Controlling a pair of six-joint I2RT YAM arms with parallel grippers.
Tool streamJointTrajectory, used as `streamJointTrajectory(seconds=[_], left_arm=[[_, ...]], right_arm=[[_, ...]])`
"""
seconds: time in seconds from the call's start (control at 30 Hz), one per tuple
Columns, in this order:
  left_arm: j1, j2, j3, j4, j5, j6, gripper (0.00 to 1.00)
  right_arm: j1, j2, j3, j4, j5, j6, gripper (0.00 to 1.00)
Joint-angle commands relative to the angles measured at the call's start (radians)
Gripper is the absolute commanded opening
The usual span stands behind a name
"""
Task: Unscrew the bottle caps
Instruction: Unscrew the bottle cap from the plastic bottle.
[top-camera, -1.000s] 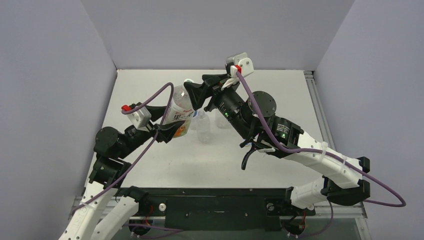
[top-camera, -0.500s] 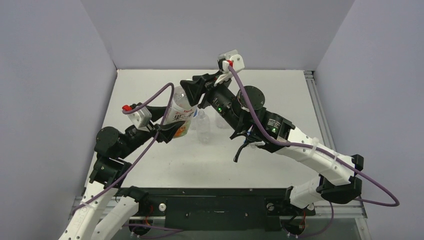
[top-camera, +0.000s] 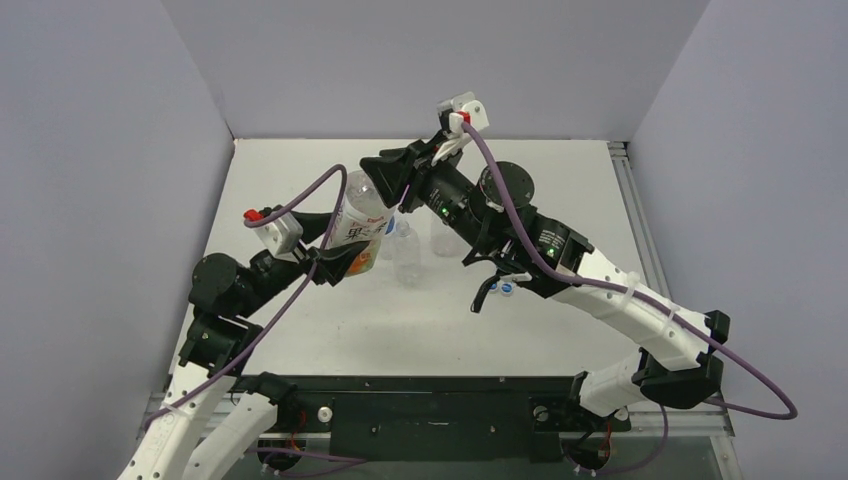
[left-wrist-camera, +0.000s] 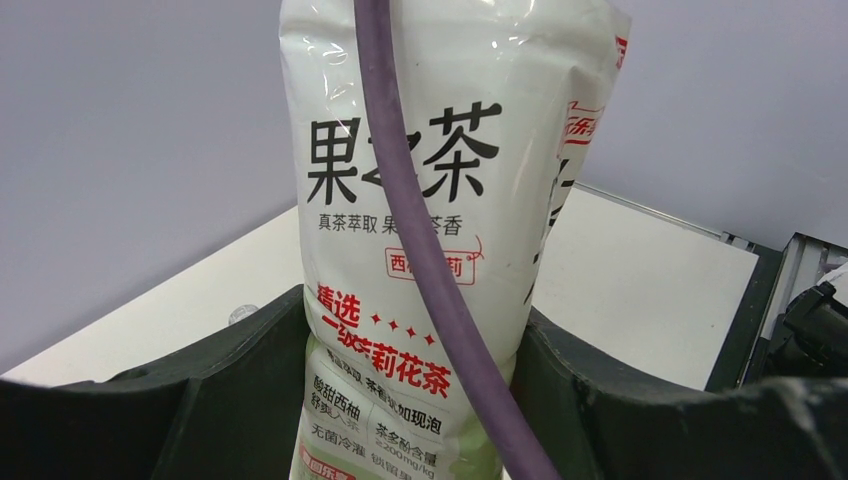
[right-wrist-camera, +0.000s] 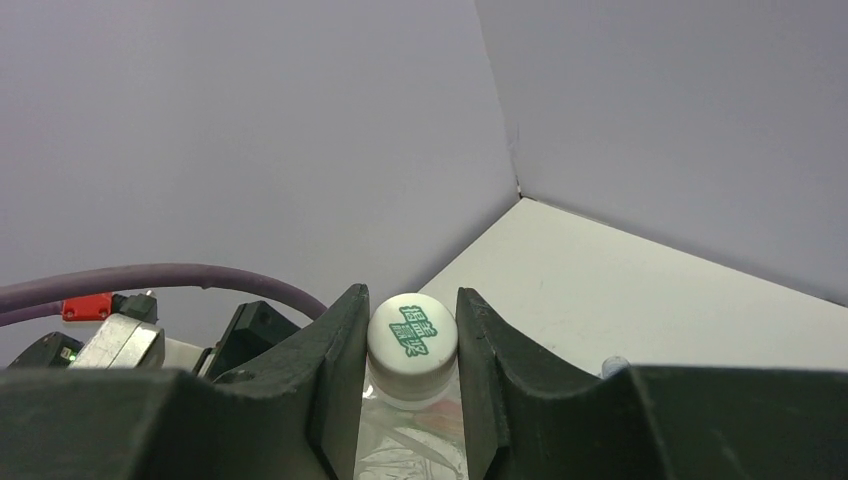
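Right claw (right-wrist-camera: 411, 300) is clamping the white cap (right-wrist-camera: 412, 338) between its fingers, showing only in its wrist view | left claw (left-wrist-camera: 405, 345) is gripping the labelled bottle (left-wrist-camera: 480, 200) between its fingers | overhead view is hiding that cap

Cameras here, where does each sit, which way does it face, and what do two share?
Top external: above and behind the bases, looking down on the table; left arm and right arm show.
Left wrist: on the left arm, looking along its fingers at the labelled bottle clamped between them.
Right wrist: on the right arm, looking along its fingers at the white cap pinched between them.
Shared: top external and left wrist both show the labelled bottle.
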Motion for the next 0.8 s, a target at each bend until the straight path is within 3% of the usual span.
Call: streamJointTrajectory(seconds=[0.0,0.07,0.2,0.5,0.57,0.77], left_arm=[[0.001,-0.01,0.018,0.001,-0.077,0.005,0.0],[0.0,-0.011,0.021,0.001,-0.053,-0.014,0.0],[0.001,-0.014,0.027,0.018,0.026,-0.079,0.0],[0.001,-0.004,0.043,0.111,0.347,-0.335,0.0],[0.0,0.0,0.042,0.149,0.42,-0.397,0.0],[0.0,0.021,0.064,0.234,0.575,-0.542,0.0]], right_arm=[[-0.063,-0.031,0.008,0.05,-0.168,0.058,0.0],[-0.096,-0.056,-0.028,0.091,-0.291,0.07,0.0],[-0.142,-0.105,-0.089,0.153,-0.398,0.064,0.0],[-0.205,-0.197,-0.206,0.34,-0.72,0.057,0.0],[-0.211,-0.208,-0.226,0.421,-0.837,0.083,0.0],[-0.212,-0.226,-0.278,0.608,-1.0,0.177,0.0]])
